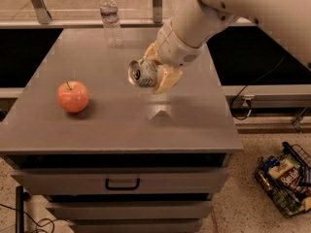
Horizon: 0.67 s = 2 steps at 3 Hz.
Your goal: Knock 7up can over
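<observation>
The 7up can point(141, 73) is a small silver can with a pale label. It lies on its side in the air above the middle of the grey table point(97, 125), its silver top with the pull tab facing left toward the camera. My gripper point(155, 68) is shut on the can. One cream finger point(166, 79) is at the can's right and the other point(150, 52) is behind it. The white arm reaches in from the upper right. A shadow falls on the tabletop below the can.
A red apple point(73, 96) sits on the table's left side. A clear plastic water bottle point(111, 18) stands upright at the back edge. Drawers are below the tabletop. A wire basket of packets point(284, 181) sits on the floor at the right.
</observation>
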Tool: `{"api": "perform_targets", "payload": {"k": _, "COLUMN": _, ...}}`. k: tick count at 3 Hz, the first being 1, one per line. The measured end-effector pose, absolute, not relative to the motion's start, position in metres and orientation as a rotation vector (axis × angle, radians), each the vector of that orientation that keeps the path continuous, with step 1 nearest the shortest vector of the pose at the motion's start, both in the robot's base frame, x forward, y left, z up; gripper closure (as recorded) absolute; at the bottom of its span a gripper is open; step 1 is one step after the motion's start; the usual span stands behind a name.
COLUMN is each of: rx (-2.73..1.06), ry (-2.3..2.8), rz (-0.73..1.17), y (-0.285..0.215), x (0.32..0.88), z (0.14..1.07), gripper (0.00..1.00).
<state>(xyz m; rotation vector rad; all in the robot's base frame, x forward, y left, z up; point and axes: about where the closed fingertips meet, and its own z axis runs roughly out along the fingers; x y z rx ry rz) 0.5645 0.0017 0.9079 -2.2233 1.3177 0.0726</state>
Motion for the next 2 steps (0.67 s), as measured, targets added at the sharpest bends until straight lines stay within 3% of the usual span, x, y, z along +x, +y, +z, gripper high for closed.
{"api": "perform_targets", "payload": {"k": 2, "rx": -2.441, "ry": 1.189, "rz": -0.25, "y": 0.0025, "x": 0.5704, "z": 0.8985, "gripper": 1.0}}
